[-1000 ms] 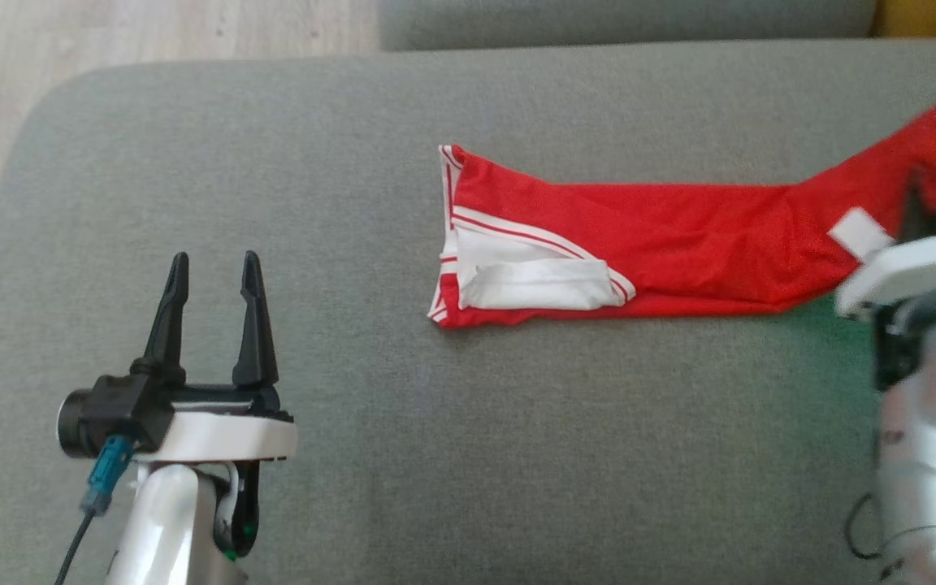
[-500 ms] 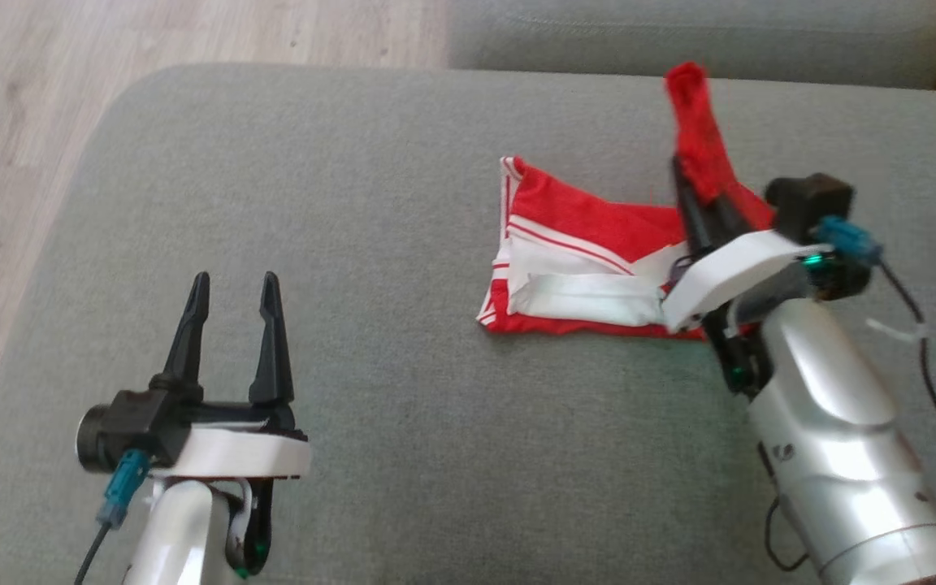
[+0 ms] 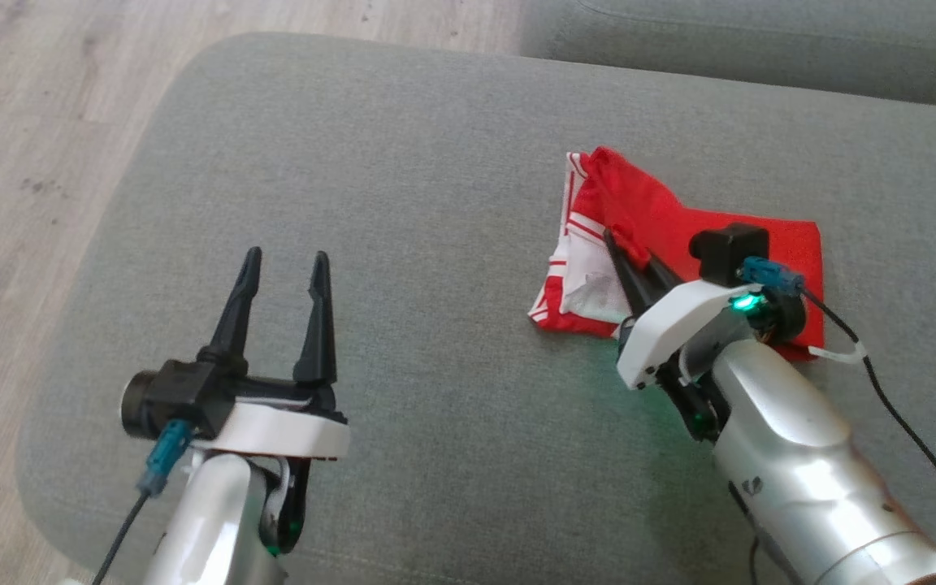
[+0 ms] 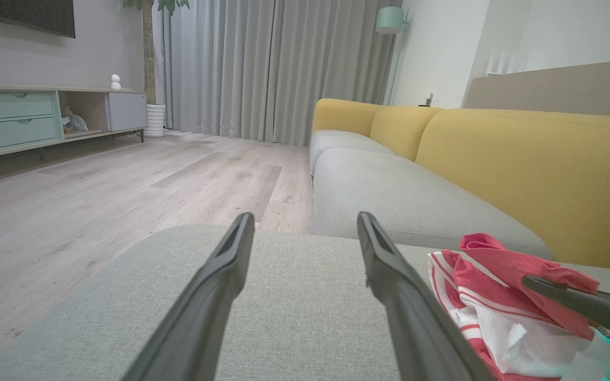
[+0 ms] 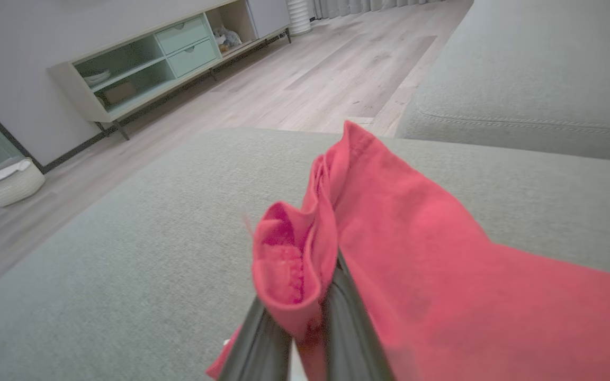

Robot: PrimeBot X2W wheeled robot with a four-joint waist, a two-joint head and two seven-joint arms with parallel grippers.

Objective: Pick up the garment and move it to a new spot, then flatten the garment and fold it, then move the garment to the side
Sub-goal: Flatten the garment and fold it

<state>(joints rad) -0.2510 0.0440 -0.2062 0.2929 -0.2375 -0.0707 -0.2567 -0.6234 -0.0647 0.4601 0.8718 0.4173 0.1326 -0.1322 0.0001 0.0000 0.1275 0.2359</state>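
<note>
The red garment with white trim lies folded over on the grey cushion, right of centre. My right gripper is shut on the garment's red end, holding it over the white-striped part. In the right wrist view the red cloth bunches between the closed fingers. My left gripper stands open over bare cushion to the left, well apart from the garment. The left wrist view has its open gripper with the garment at the lower right.
The cushion's rounded edge drops to wooden floor on the left. A second grey seat lies beyond, with yellow backrests. Across the floor stand a low cabinet and a white basket.
My right gripper has carried the garment's long red end leftwards and down onto the white-striped end, folding it in half. The head camera has shifted. The left gripper has stayed open.
</note>
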